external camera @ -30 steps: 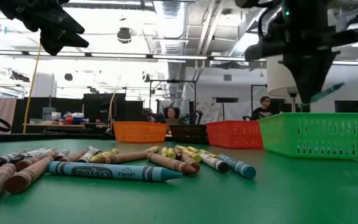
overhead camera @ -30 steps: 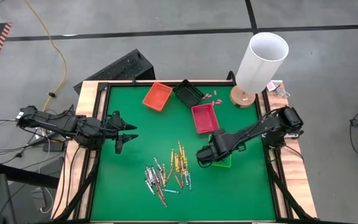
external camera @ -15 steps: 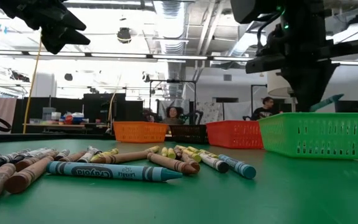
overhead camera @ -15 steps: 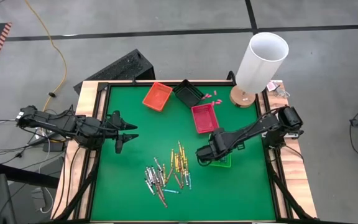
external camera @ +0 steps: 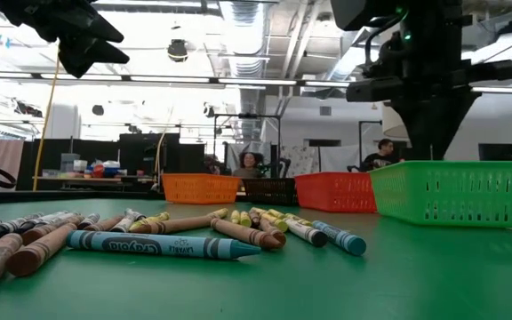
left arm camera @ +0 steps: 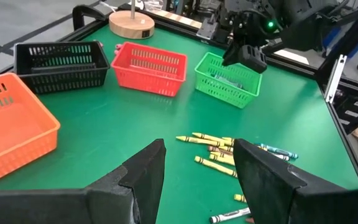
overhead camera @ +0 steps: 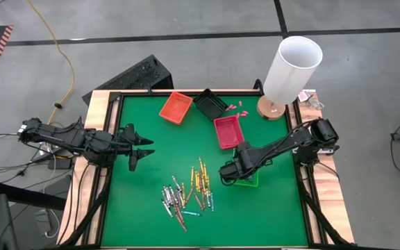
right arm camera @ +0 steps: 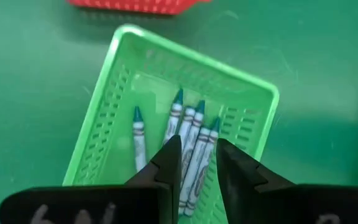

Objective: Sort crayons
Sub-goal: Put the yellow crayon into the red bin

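Loose crayons [overhead camera: 186, 191] lie in a pile on the green table mat, near its front middle; in the low view they lie flat in a row [external camera: 163, 242]. My right gripper [right arm camera: 197, 155] hangs open over the green basket [right arm camera: 166, 81], pointing steeply down, with nothing between its fingers. Several blue-green crayons [right arm camera: 185, 134] lie on the basket's floor under it. My left gripper [left arm camera: 197, 168] waits open above the table's left side [overhead camera: 139, 147], well away from the pile.
An orange basket [overhead camera: 176, 106], a black basket [overhead camera: 210, 104] and a red basket [overhead camera: 228, 130] stand in the far half of the table. A white cylinder on a round wooden base [overhead camera: 292, 66] stands at the far right corner, with pink bits [overhead camera: 233, 106] next to it.
My right gripper has stayed over the green basket and opened. The blue-green crayon that stuck out from its fingertips tipped downward and has gone from the fingers into the basket.
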Controlling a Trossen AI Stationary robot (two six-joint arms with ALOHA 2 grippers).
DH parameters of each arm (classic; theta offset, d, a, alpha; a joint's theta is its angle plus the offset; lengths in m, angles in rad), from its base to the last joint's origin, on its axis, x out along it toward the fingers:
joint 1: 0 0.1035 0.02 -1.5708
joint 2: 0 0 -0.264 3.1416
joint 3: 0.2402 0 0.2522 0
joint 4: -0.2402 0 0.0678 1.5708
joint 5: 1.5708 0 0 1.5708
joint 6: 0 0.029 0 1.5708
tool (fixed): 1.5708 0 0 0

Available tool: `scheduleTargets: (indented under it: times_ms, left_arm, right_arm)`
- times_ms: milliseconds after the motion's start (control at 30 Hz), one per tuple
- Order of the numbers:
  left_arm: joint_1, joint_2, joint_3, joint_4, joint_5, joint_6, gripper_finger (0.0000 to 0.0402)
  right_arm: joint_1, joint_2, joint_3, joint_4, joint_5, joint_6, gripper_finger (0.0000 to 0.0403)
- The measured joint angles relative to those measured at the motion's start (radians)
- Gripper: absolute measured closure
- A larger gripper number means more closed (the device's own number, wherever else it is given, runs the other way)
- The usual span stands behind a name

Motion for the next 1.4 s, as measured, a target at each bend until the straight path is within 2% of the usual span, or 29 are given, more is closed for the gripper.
scheduleTargets:
  times_ms: [767, 1000, 1200, 1400]
  left_arm:
    - [0.000, 0.000, 0.000, -0.001, 0.001, 0.011, 0.0221]
    - [0.000, 0.000, 0.000, -0.003, 0.055, -0.022, 0.0221]
    - [0.000, 0.000, 0.000, -0.004, 0.055, -0.046, 0.0221]
    - [0.001, 0.000, 0.000, -0.004, 0.081, -0.069, 0.0221]
  right_arm:
    - [0.001, 0.000, 0.003, 0.120, -0.015, -0.086, 0.0307]
    - [-0.008, 0.001, 0.060, 0.131, -0.015, -0.171, 0.0307]
    - [-0.020, 0.001, 0.104, 0.146, 0.007, -0.234, 0.0307]
    - [-0.031, 0.001, 0.118, 0.235, 0.046, -0.320, 0.0307]
